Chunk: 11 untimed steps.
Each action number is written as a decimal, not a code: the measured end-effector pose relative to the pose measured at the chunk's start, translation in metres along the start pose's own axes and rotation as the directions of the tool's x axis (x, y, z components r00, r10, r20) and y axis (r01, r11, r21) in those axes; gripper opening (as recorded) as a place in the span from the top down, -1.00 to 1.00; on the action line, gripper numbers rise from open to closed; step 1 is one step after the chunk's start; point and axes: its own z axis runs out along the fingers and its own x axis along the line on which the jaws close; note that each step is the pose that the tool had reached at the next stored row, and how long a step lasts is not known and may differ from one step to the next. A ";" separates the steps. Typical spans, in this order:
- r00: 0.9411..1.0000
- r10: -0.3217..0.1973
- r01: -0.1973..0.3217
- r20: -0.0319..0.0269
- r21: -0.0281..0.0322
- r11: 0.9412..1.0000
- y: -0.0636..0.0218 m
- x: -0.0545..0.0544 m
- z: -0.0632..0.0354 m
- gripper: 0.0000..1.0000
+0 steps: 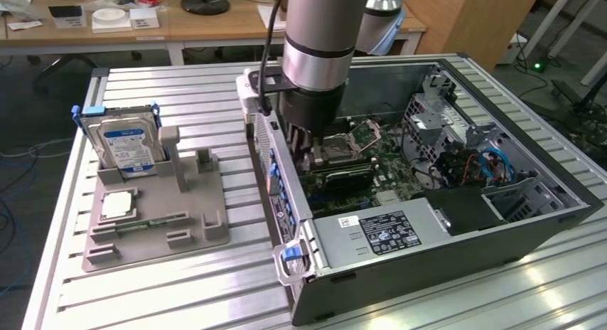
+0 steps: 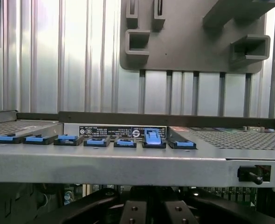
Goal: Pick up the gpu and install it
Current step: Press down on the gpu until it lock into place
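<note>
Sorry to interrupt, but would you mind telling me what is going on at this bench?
A robot arm has reached down into an open computer case lying on a slatted metal table. Its gripper is low over the motherboard, beside a dark card, apparently the gpu. A grey parts holder beside the case holds a hard drive.

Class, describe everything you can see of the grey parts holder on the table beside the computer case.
The grey holder is a flat, matte, plastic-looking tray with raised brackets and slots, lying on the ribbed metal table, to the exterior view's left of the open computer case. A silver hard drive with a blue-white label stands upright in its far bracket. A square chip lies flat on it, and a narrow green memory stick sits in a slot.
</note>
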 end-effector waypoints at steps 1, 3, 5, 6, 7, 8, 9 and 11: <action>1.000 -0.002 0.002 0.000 0.000 1.000 -0.0016 0.000 0.0003 0.80; 1.000 -0.006 0.006 0.000 0.000 1.000 -0.0058 0.000 0.0010 0.80; 1.000 -0.011 0.011 0.000 0.000 1.000 -0.0099 0.000 0.0024 0.80; 1.000 -0.013 0.013 0.000 0.000 1.000 -0.0111 0.000 0.0035 0.80; 1.000 -0.014 0.014 0.000 0.000 1.000 -0.0117 0.000 0.0046 0.80; 1.000 -0.014 0.014 0.000 0.000 1.000 -0.0120 0.000 0.0057 0.80; 1.000 -0.015 0.015 0.000 0.000 1.000 -0.0120 0.000 0.0067 0.80; 1.000 -0.016 0.016 0.000 0.000 1.000 -0.0120 -0.001 0.0086 0.80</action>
